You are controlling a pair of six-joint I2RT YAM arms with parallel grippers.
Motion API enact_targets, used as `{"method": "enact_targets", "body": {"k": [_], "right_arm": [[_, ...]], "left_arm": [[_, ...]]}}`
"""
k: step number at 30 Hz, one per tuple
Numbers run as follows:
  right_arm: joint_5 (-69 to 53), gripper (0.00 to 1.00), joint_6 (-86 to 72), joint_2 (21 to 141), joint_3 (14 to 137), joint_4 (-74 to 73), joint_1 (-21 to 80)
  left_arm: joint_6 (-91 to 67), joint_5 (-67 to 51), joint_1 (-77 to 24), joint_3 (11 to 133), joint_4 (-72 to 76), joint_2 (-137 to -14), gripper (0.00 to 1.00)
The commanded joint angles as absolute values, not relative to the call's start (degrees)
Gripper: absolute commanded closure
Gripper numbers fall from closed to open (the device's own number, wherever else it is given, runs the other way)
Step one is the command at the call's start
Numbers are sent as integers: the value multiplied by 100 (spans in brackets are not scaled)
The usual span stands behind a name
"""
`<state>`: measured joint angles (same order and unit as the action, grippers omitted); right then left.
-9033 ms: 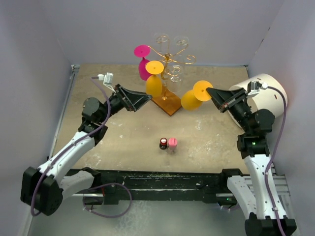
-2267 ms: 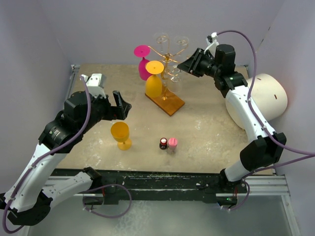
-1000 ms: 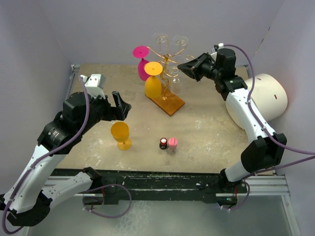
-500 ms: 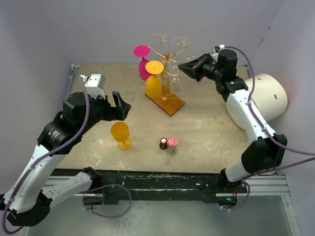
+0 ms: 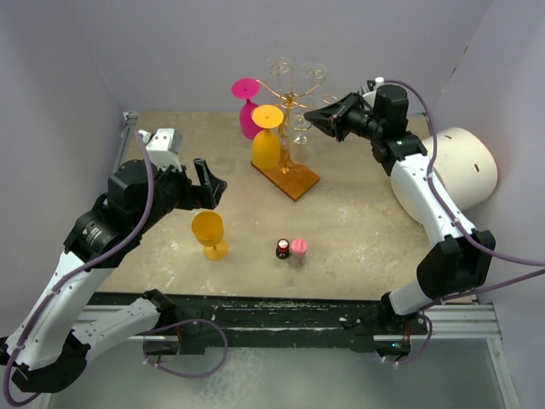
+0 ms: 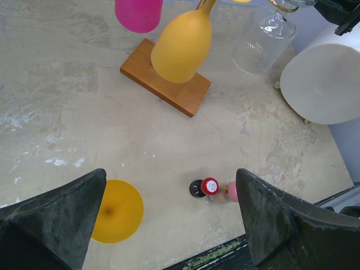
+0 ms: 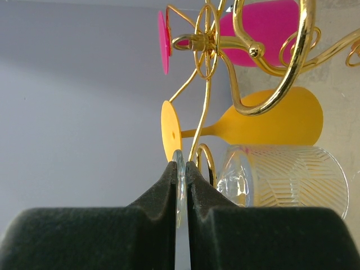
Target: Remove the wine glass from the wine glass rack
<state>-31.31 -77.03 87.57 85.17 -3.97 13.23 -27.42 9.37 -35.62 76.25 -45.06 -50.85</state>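
Observation:
The wine glass rack point(image 5: 289, 95) is gold wire on a brown wooden base point(image 5: 294, 179). A clear wine glass point(image 5: 300, 128) hangs upside down on it. My right gripper point(image 5: 313, 115) is at the rack's right side. In the right wrist view the gripper point(image 7: 180, 169) is shut on the clear glass's thin foot disc, with its ribbed bowl point(image 7: 287, 180) beside a gold loop. A yellow glass point(image 5: 266, 145) and a pink glass point(image 5: 247, 111) also hang there. My left gripper point(image 5: 209, 192) is open and empty above a yellow glass point(image 5: 209, 232) that stands on the table.
A white cylinder point(image 5: 456, 170) lies at the right wall. Two small bottles point(image 5: 290, 249) stand in front of the rack. The left wrist view shows the standing yellow glass point(image 6: 115, 211), the bottles point(image 6: 209, 187) and the wooden base point(image 6: 166, 84).
My right gripper has moved over to the rack's clear glass. The left arm has moved, and the standing yellow glass is new on the table.

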Motion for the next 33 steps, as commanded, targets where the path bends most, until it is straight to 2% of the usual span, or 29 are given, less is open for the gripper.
{"method": "enact_targets", "body": {"k": [1,22,33], "right_arm": [[-3364,100,-7817,8533,8739,104,1354],[-3450,100,-7847,9040,9368,294,1371],[-2633,100,-7644,9103,9561,-85,1390]], "left_arm": [[-2733,914,-3522,7632,-4293,-5012,1],[-2769,889,-3517,7586,-4241,-4985,0],[-2777,890,-3524,7576,-4244,-4937,1]]}}
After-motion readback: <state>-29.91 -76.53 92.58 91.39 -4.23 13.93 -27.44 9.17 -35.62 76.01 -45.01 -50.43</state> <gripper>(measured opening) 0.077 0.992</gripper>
